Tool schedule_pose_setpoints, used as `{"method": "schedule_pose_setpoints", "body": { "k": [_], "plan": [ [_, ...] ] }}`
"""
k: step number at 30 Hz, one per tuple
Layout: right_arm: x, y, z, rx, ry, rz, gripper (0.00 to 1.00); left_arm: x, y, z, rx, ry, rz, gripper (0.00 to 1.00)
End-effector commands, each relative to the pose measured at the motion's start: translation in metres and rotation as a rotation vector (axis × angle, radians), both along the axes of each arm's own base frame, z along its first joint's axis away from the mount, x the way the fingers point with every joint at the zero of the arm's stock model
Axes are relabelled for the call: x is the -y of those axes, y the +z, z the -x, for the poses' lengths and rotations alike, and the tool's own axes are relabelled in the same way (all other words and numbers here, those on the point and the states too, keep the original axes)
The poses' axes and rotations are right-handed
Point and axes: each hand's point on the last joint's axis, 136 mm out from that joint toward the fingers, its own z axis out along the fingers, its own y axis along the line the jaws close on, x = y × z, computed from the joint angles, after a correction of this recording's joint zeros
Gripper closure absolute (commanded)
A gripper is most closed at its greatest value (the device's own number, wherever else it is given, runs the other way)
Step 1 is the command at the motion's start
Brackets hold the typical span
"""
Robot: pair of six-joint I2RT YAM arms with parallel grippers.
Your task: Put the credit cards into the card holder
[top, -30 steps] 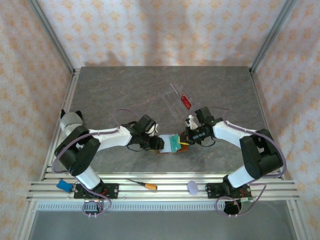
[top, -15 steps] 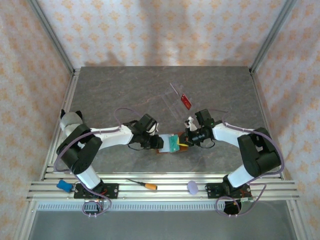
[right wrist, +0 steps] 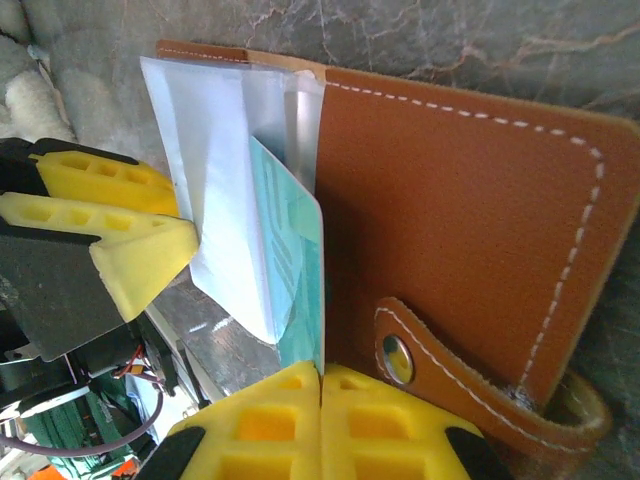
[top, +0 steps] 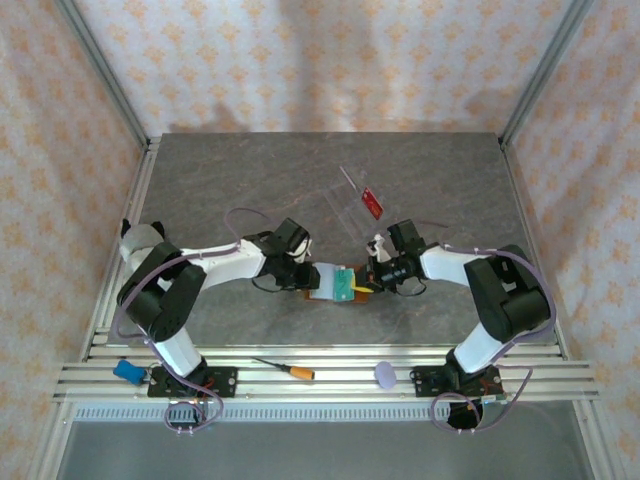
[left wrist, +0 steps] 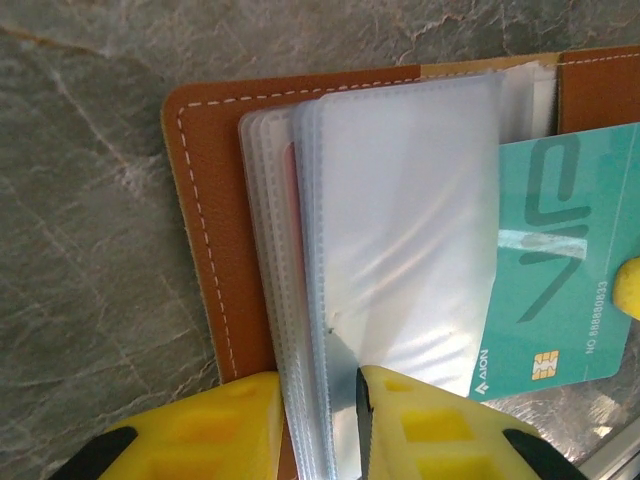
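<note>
Left gripper has closed in over the last second and now pinches the clear sleeves of the card holder, and its arm has drawn back a little to the left with it! That matters: with the sleeves held fast, the pocket has something to brace against while a card is pushed in. Across from it the right gripper keeps its fingers pressed flat together on one edge of the teal card, same grip as a second ago.

Now the room. The grey surface offers plenty of open stone beyond the arms. The clear tray sits well apart, farther back, with the red card lying on it, not yet fetched. The card holder lies open near the front middle, right between the two grippers, and they stand nose to nose, so I judge little slack for either wrist. The teal card is partly under the top sleeve, its chip end out in the open on the right gripper's side; whether it sits inside a pocket or merely between leaves, I cannot tell. Call the first card roughly halfway home, the second untouched. Smallest of all, the snap strap lies on the right-hand leaf beside the right gripper, off the card's path.
</note>
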Motion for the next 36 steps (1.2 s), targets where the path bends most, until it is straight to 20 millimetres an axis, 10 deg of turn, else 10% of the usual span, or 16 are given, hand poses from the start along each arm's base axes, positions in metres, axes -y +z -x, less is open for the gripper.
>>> {"method": "schedule_pose_setpoints", "body": {
  "k": [1,36],
  "plan": [
    [-0.005,0.004,-0.008,0.028,0.022,-0.013,1.0,-0.009,-0.009,-0.005,0.001,-0.02,-0.071,0.73],
    [-0.006,-0.007,-0.034,0.031,-0.136,-0.002,1.0,-0.013,-0.005,0.004,-0.031,0.018,-0.03,0.71]
  ]
}}
